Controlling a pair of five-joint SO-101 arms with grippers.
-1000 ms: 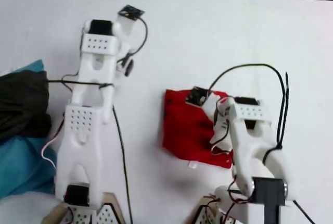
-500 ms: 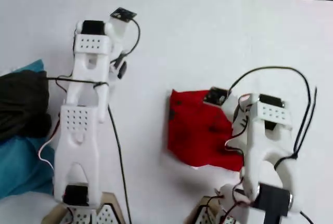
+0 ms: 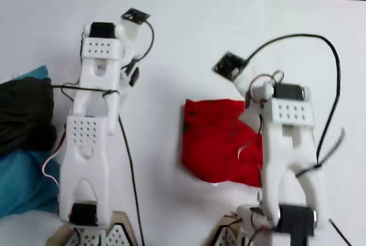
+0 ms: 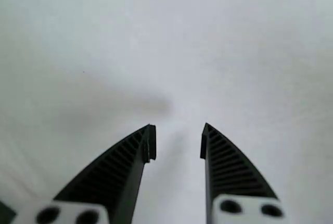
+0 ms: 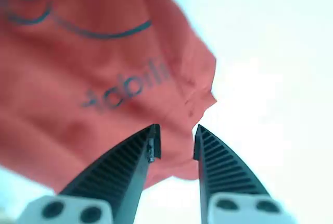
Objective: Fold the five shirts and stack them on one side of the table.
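White plastic left arm (image 3: 91,126) and right arm (image 3: 286,143), perforated panels (image 3: 86,134), black cables (image 3: 131,171), black ribbed end effector fingers (image 4: 125,177)

In the high view the right arm (image 3: 286,143) hides the right side of the red shirt (image 3: 211,143), while the black shirt (image 3: 23,114) and the blue shirt (image 3: 23,186) under it run off the left edge.

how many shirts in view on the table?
3: red shirt mid-table; black shirt at the high view's left edge, on top of a teal shirt. More may be hidden in that pile or off-frame.
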